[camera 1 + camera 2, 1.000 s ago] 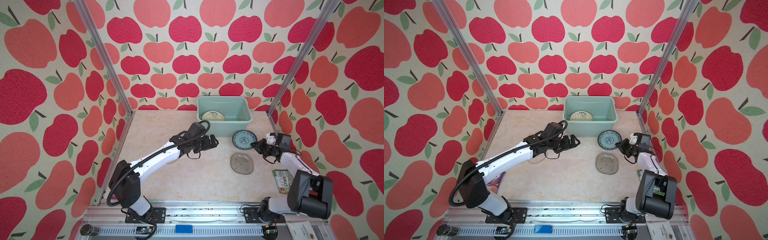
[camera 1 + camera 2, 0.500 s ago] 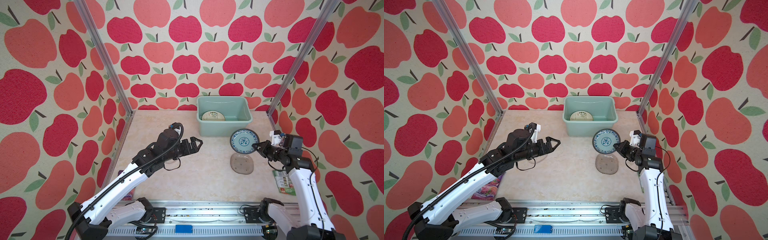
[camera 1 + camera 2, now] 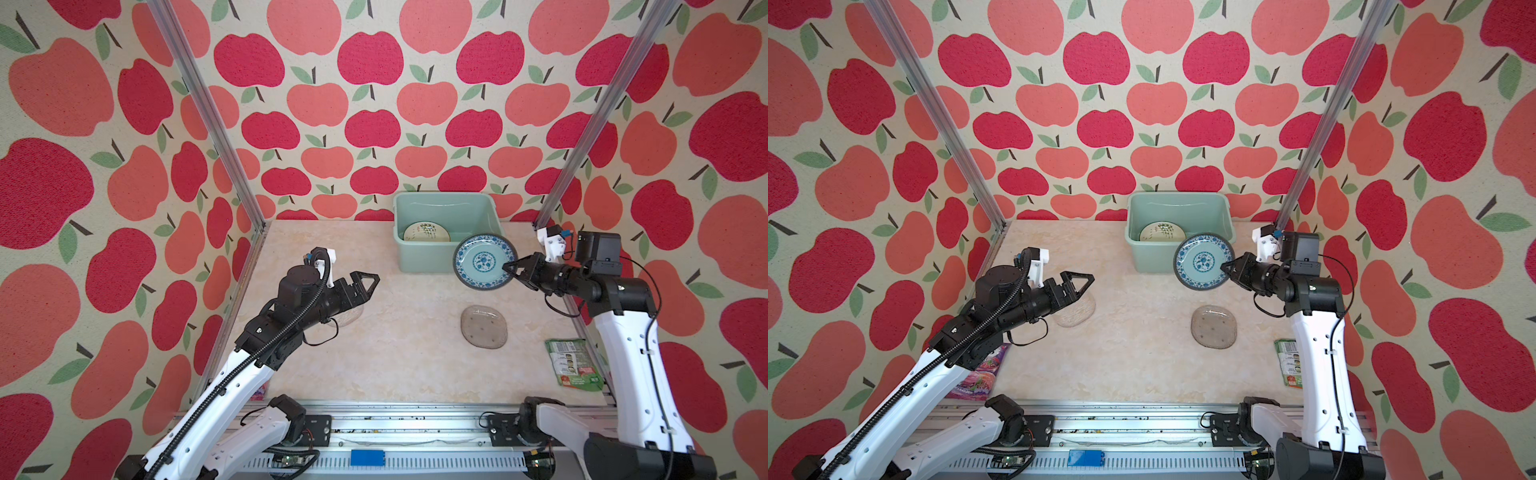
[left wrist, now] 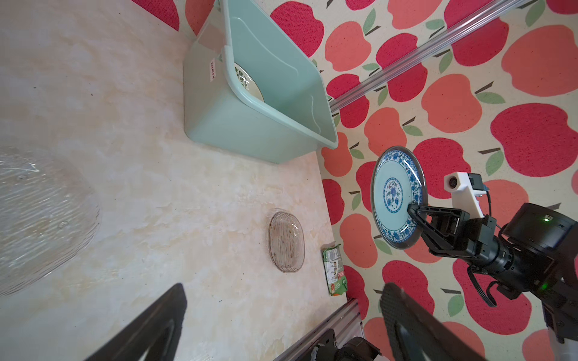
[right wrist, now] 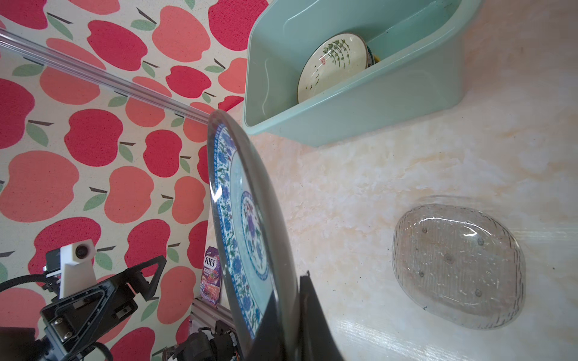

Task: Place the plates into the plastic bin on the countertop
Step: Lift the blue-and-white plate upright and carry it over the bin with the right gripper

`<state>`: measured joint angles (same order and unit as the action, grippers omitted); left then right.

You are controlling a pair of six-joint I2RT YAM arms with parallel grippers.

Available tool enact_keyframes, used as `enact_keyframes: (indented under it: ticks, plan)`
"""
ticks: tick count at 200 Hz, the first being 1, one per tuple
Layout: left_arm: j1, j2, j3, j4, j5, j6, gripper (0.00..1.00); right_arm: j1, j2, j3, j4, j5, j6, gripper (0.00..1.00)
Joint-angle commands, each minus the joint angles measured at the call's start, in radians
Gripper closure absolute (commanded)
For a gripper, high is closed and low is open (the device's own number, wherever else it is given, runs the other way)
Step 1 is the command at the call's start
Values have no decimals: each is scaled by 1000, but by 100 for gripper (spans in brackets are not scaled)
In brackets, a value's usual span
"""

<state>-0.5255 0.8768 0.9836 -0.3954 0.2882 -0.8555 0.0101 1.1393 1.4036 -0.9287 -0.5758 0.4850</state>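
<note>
Apple-printed walls (image 3: pixel 374 104) are closing in the space on three sides, with aluminium posts (image 3: pixel 208 124) running up the back corners. A beige marbled countertop (image 3: pixel 395 353) is stretching beneath both grippers, ending at a metal rail (image 3: pixel 374 415) behind them.

The mint-green bin (image 3: pixel 419 259) is sitting on the countertop against the back wall, just beyond the right gripper (image 3: pixel 513 268) and well ahead of the left gripper (image 3: pixel 370 284). A cream floral plate (image 3: pixel 426 232) is leaning inside it.

The right gripper is pinching the rim of a blue patterned plate (image 3: pixel 484 262), holding it tilted on edge in the air. In both top views the plate is overlapping the bin's near corner. The left gripper is hovering with its jaws spread wide and holding nothing. A clear glass plate (image 3: pixel 1077 313) is lying on the countertop right under it. A second clear glass plate (image 3: pixel 484 326) is lying below the right gripper, toward the middle.

A green packet (image 3: pixel 573 363) is lying behind the right gripper, beside that arm. A purple packet (image 3: pixel 984 374) is lying under the left arm, and the right wrist view is showing "FOX'S" on it. A small pink sticker (image 4: pixel 212 70) is sticking to the bin's outer wall, its writing too small to read.
</note>
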Motion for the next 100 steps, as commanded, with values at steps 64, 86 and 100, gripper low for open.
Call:
enact_keyframes:
  ticks: [64,86,100]
  plan:
    - [197,155,55,187,287,-41,1,94,381,406,-72,110,-51,99]
    - [229,218,108,183,316,-42,1,114,512,542,-99,135,-56,99]
    - [245,274,152,173,333,-45,1,125,601,636,-119,149,-56,99]
